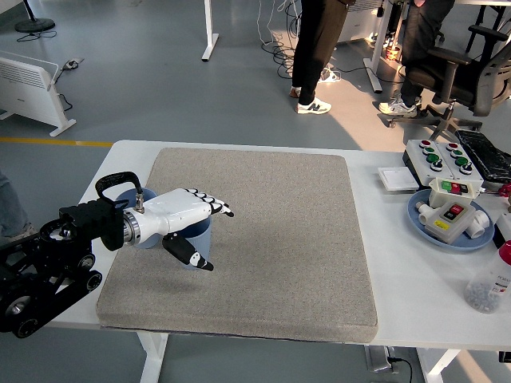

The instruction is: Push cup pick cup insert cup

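Observation:
Two light blue cups stand on the left part of the grey mat [279, 231]. My left hand [209, 233], white with black fingertips, reaches in from the left over the right cup [201, 236]. Its fingers [214, 206] stretch out flat above the cup's rim and the thumb [192, 257] lies along the cup's near side. The hand is open and straddles the cup rather than clasping it. The left cup [122, 195] is mostly hidden behind my wrist. The right arm is out of view.
At the right of the table are a blue plate [419, 215] bearing a white control box, a button box [441, 155], a small white pad [397, 179] and a clear bottle [487, 286]. People and an office chair are on the floor beyond.

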Available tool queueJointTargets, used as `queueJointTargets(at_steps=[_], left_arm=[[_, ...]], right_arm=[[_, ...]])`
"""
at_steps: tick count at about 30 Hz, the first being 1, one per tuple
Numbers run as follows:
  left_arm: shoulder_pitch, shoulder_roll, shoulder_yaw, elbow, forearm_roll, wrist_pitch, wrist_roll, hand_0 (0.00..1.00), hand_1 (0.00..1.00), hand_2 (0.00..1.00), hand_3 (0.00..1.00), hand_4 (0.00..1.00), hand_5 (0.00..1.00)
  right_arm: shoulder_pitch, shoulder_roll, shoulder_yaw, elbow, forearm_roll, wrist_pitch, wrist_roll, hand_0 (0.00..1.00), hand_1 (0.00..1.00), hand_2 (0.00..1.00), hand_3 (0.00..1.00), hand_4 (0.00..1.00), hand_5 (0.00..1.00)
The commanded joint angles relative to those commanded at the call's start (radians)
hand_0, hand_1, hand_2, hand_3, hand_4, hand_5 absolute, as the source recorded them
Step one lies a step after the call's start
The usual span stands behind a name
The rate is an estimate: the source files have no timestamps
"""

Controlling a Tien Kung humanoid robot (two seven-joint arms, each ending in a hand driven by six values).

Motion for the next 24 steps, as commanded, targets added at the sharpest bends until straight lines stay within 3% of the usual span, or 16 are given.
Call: queueJointTargets(at_steps=[4, 6, 7, 12, 13, 18, 19, 24], left_arm=[[-0.009, -0.005, 0.006, 0.024, 0.006, 0.000, -0.001, 0.874, 0.933, 0.972, 0.898, 0.998, 0.453], [-0.023, -0.008, 0.019, 0.053, 0.032, 0.020, -0.011, 0.874, 0.933, 0.972, 0.898, 0.998, 0.453], [-0.027, -0.009, 0.021, 0.059, 0.039, 0.027, -0.014, 0.783, 0.884, 0.940, 0.870, 0.998, 0.449], [-0.028, -0.007, 0.026, 0.070, 0.055, 0.037, -0.021, 0.783, 0.884, 0.940, 0.870, 0.998, 0.449], [-0.028, -0.005, 0.027, 0.072, 0.061, 0.036, -0.022, 0.677, 0.807, 0.856, 0.793, 0.998, 0.437], [-0.023, -0.001, 0.024, 0.068, 0.063, 0.036, -0.026, 0.677, 0.807, 0.856, 0.793, 0.998, 0.437], [-0.022, 0.000, 0.023, 0.066, 0.062, 0.036, -0.027, 0.595, 0.751, 0.799, 0.749, 0.998, 0.450], [-0.021, 0.001, 0.020, 0.060, 0.066, 0.039, -0.029, 0.595, 0.751, 0.799, 0.749, 0.998, 0.450]], right_arm=[[0.000, 0.000, 0.000, 0.000, 0.000, 0.000, 0.000, 0.523, 0.544, 0.623, 0.566, 0.118, 0.453], [-0.004, 0.000, 0.001, 0.001, 0.001, 0.000, -0.001, 0.523, 0.544, 0.623, 0.566, 0.118, 0.453], [-0.005, 0.000, 0.002, 0.001, 0.000, 0.000, -0.002, 0.523, 0.544, 0.623, 0.566, 0.118, 0.454], [-0.008, 0.000, 0.006, 0.001, -0.006, 0.001, -0.003, 0.523, 0.544, 0.623, 0.566, 0.118, 0.454], [-0.009, 0.000, 0.007, 0.001, -0.007, 0.002, -0.004, 0.523, 0.544, 0.623, 0.565, 0.118, 0.454], [-0.012, 0.001, 0.009, 0.001, -0.010, 0.002, -0.004, 0.523, 0.544, 0.623, 0.565, 0.118, 0.454], [-0.012, 0.001, 0.009, 0.001, -0.011, 0.002, -0.005, 0.523, 0.544, 0.622, 0.566, 0.118, 0.454], [-0.013, 0.001, 0.010, 0.001, -0.012, 0.003, -0.005, 0.523, 0.544, 0.622, 0.566, 0.118, 0.454]])
